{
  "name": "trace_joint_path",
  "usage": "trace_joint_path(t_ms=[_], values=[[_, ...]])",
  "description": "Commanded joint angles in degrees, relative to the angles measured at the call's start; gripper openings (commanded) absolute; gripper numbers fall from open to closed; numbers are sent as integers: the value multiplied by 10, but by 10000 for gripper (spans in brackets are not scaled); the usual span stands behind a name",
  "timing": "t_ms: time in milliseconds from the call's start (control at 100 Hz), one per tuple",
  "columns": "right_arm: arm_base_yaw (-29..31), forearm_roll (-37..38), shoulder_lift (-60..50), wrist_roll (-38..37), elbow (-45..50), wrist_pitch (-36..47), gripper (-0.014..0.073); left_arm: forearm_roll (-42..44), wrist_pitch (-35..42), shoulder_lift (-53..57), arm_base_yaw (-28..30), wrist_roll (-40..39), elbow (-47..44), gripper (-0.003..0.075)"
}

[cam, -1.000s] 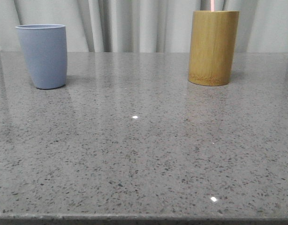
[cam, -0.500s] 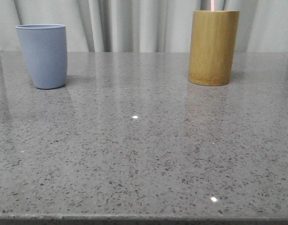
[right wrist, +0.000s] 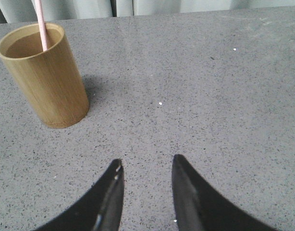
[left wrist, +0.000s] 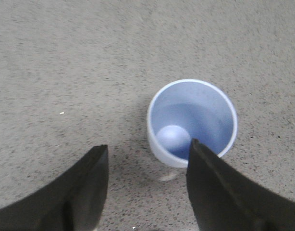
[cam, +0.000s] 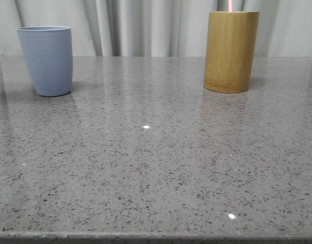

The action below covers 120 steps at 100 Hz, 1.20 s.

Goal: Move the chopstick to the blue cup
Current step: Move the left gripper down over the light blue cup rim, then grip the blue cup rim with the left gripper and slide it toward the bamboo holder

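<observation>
The blue cup (cam: 45,60) stands at the table's back left, upright and empty inside in the left wrist view (left wrist: 191,122). A pale pink chopstick (cam: 231,5) sticks up out of the yellow-brown bamboo cylinder (cam: 230,52) at the back right; it also shows in the right wrist view (right wrist: 40,24), leaning on the cylinder's (right wrist: 45,76) rim. My left gripper (left wrist: 148,150) is open and empty, above and just beside the blue cup. My right gripper (right wrist: 146,162) is open and empty over bare table, apart from the cylinder. Neither gripper shows in the front view.
The grey speckled stone table (cam: 156,152) runs to a front edge at the bottom of the front view. Pale curtains (cam: 146,25) hang behind the table's back edge.
</observation>
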<state>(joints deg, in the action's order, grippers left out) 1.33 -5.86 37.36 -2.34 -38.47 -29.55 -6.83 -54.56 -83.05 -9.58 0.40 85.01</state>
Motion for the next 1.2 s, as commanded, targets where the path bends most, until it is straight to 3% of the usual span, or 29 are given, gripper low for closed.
trace_joint_path(t_ms=[0, 290, 660, 870, 1110, 1190], values=[[4, -2, 3, 6, -23, 43, 273, -8, -7, -17, -8, 2, 54, 368], [4, -2, 3, 6, -23, 43, 273, -10, -68, -107, -8, 2, 132, 368], [4, -2, 3, 6, -23, 43, 273, -10, -71, -165, -8, 2, 151, 349], [4, -2, 3, 6, -23, 45, 273, -10, -73, -176, -8, 2, 151, 233], [4, -2, 3, 6, -23, 45, 273, -12, -74, -179, -8, 2, 151, -20], [4, -2, 3, 6, -23, 45, 273, -12, -74, -179, -8, 2, 151, -19]])
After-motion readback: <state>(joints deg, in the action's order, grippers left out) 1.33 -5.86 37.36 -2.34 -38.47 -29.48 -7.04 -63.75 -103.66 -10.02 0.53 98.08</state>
